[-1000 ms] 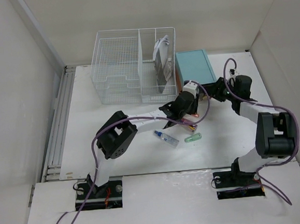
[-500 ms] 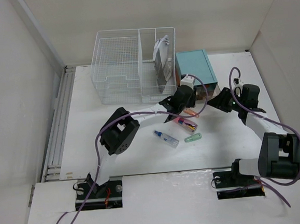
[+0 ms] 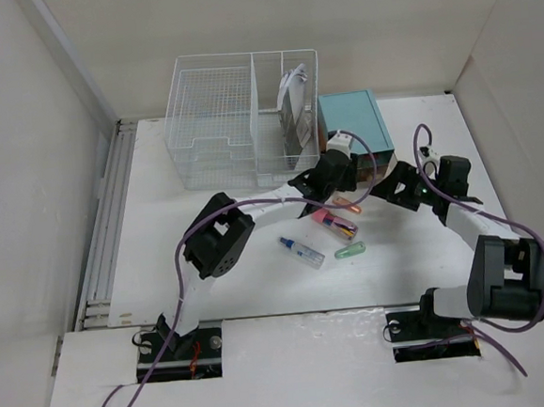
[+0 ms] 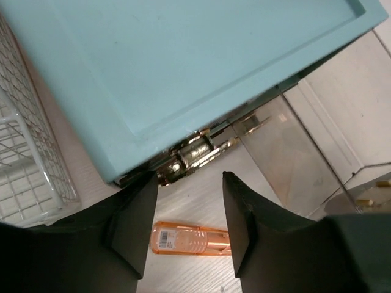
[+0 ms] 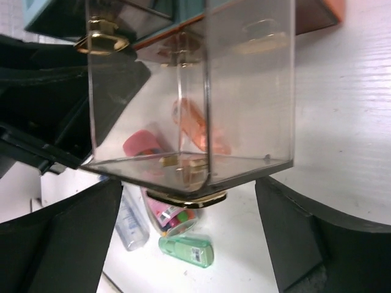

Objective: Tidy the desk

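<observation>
On the white desk my left gripper hangs in front of the teal-topped drawer box. In the left wrist view its fingers stand apart over an orange see-through tube that lies flat on the desk; nothing is gripped. The box's clear drawer is pulled out. My right gripper is open wide, one finger on each side of the drawer's gold knob, touching neither side. In the top view the right gripper is just right of the drawer.
A pink case of markers, a green correction-tape holder and a small clear bottle lie in front of the drawer. A white wire basket with papers stands left of the teal box. Pale panels wall the desk.
My right gripper has opened wide, off the drawer's knob. My left gripper moved back toward the teal box and spread slightly; the orange tube now lies under it.
</observation>
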Robot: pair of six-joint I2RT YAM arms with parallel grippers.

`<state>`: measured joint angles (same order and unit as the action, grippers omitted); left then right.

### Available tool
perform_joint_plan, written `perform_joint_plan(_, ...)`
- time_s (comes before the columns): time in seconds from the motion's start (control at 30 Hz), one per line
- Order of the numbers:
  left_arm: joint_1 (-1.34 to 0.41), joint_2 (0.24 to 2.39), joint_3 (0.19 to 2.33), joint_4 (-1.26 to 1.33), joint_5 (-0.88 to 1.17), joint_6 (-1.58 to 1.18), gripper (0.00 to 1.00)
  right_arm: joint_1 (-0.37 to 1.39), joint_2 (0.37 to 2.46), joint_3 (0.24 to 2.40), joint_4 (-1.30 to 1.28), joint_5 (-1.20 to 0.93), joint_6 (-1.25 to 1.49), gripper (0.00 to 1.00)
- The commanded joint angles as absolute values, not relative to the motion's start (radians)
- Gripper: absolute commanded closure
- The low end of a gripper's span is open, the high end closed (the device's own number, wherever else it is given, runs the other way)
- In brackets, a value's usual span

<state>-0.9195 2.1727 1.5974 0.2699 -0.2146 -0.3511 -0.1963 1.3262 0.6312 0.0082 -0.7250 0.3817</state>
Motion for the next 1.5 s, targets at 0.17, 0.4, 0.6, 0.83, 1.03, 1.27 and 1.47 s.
perform_joint_plan(0.17, -0.946, 1.988, 1.427, 0.334, -0.248, -0.318, 0.48, -0.206, 1.169, 0.643, -0.081, -0.844, 0.321, 0.03)
perform_joint_plan(0.4, -1.043, 1.763, 1.269, 0.287, -0.351, -0.347, 0.47, -0.206, 1.036, 0.684, -0.245, -0.864, 0.252, 0.33)
perform_joint_plan(0.6, -1.132, 1.539, 1.094, 0.134, -0.535, -0.475, 0.61, -0.147, 0.991, 0.765, -0.319, -0.847, 0.121, 0.81)
perform_joint_plan(0.83, -1.224, 1.269, 0.809, -0.041, -0.633, -0.825, 0.75, 0.144, 1.135, 0.951, -0.448, -0.700, -0.127, 0.54)
perform_joint_plan(1.03, -1.292, 1.083, 0.674, -0.092, -0.667, -0.983, 0.63, 0.441, 1.320, 1.081, -0.514, -0.347, -0.270, 0.30)
perform_joint_plan(1.27, -1.311, 1.045, 0.653, -0.139, -0.676, -1.002, 0.51, 0.635, 1.518, 1.163, -0.543, -0.022, -0.327, 0.22)
perform_joint_plan(1.47, -1.331, 1.023, 0.632, -0.140, -0.676, -1.023, 0.48, 0.644, 1.635, 1.181, -0.543, 0.051, -0.336, 0.22)
